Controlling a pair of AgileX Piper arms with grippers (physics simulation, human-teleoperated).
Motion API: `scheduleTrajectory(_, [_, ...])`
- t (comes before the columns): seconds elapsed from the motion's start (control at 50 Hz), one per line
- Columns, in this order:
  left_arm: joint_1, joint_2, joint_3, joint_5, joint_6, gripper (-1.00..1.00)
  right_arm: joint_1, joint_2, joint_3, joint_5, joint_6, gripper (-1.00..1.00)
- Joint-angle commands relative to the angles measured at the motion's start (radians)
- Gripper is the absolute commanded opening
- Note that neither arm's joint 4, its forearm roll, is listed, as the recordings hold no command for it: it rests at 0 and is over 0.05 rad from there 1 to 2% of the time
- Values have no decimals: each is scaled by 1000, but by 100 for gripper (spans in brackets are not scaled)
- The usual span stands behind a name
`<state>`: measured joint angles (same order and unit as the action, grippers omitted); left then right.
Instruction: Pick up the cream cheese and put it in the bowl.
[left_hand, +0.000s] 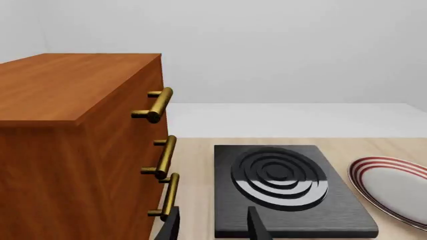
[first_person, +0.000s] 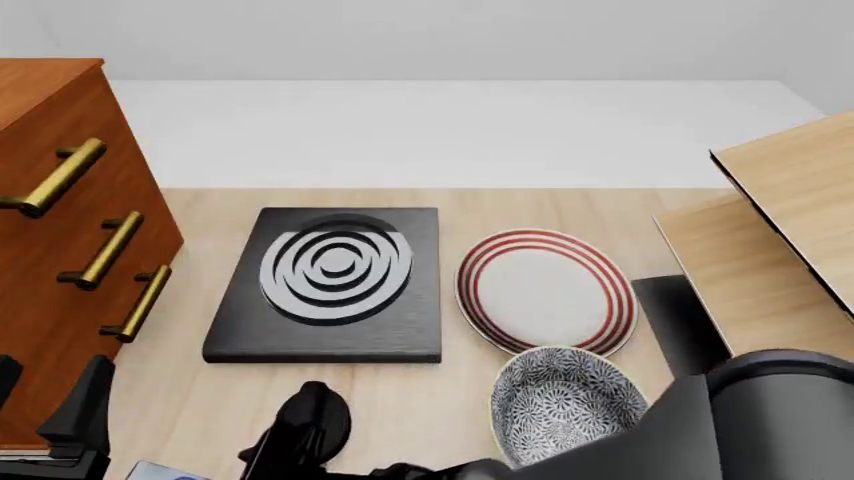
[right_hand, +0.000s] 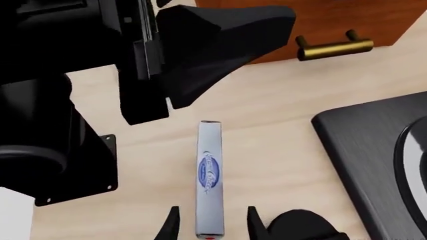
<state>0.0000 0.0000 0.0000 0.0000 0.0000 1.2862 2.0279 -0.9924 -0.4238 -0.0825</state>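
Lying flat: grey-blue cream cheese (right_hand: 209, 177), blue logo

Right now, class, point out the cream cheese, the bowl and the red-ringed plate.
cream cheese (right_hand: 207, 172): right wrist view, on its blue oval logo.
bowl (first_person: 567, 398): front view, on its patterned inside.
red-ringed plate (first_person: 543, 292): front view, on its white centre.

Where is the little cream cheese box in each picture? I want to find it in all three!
Left wrist view: not in it.
Front view: only a pale sliver of the cream cheese at the bottom edge, left of the right gripper.
Right wrist view: the box lies on the table, between the open fingertips.
Shared landmark: the black stove plate, seen in every view.
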Motion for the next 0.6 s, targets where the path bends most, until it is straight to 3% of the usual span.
scheduleTrajectory(0.02, [0, 0, 0, 0, 0, 100, -7, 52, -14, -12, 15, 100])
scheduleTrajectory(0.28, [0, 0, 0, 0, 0, 100, -3, 64, -22, -11, 14, 100])
scheduleTrajectory(0.3, [0, 0, 0, 0, 0, 100, -4, 62, -20, -12, 10, -100])
scheduleTrajectory(0.6, [0, 0, 0, 0, 0, 100, -3, 32, -11, 1, 1, -100])
